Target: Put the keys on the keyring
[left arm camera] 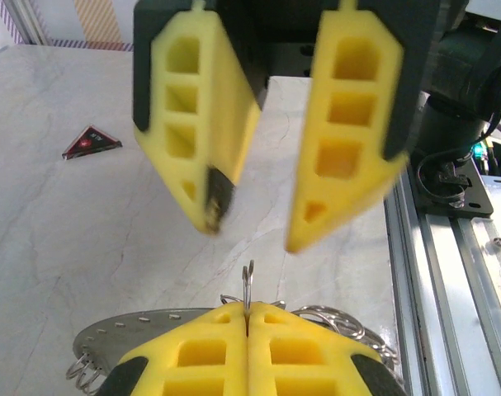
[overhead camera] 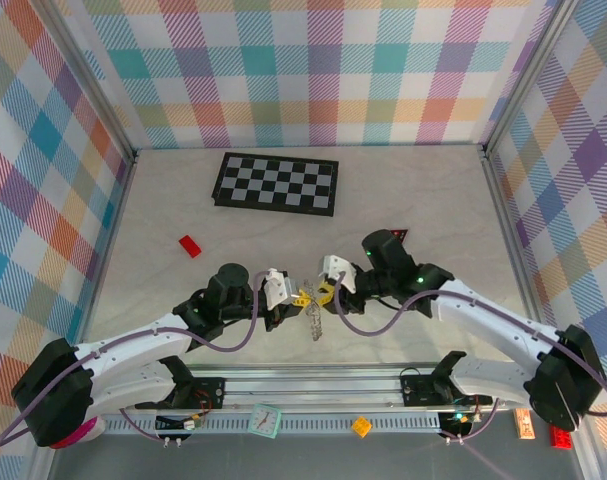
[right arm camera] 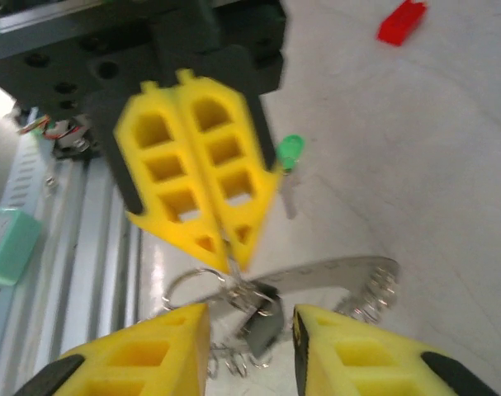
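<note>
Start at the keyring, low between the two arms. Note the left gripper pressed together on one upright wire loop at the ring's rim, pinching it. Just past that loop, see the right gripper spread, jaws either side of the loop and holding nothing. Between those jaws, against the ring's fringe, see a dark grey piece, probably a key but too blurred to be sure. A little off the ring, find the green-headed key on the table, not touching it.

Judged step: regripping the keyring between the two grippers. To do it well, hold the loop steady, and close the other gripper firmly on the ring before letting go.

Farther from the ring: red brick, red triangle, and checkerboard farthest.
</note>
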Controlling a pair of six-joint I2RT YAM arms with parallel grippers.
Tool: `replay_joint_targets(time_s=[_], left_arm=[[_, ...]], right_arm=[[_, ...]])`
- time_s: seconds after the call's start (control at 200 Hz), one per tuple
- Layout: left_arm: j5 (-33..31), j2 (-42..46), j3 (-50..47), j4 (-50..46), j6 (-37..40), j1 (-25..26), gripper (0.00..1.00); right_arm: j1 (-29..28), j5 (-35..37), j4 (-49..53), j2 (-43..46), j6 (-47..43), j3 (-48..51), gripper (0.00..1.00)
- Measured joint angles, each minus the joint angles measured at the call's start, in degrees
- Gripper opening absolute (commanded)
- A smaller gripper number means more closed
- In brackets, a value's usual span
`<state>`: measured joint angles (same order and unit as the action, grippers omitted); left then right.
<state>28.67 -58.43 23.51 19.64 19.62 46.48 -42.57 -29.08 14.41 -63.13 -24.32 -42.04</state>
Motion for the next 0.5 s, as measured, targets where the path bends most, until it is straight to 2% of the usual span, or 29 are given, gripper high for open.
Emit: replay_joint_targets(time_s=[0.155,0.5], left_arm=[[0.5,0.3,-0.7,1.0,0.0,0.0,0.00],[0.8,1.4,-2.1,3.4,-0.1,0.0,0.00]], right_arm=[[1.4,1.1,-5.0,1.8,2.1,5.0,0.35],[-0.3,-1.8,-12.1,-2.0,4.8,9.3,0.42]])
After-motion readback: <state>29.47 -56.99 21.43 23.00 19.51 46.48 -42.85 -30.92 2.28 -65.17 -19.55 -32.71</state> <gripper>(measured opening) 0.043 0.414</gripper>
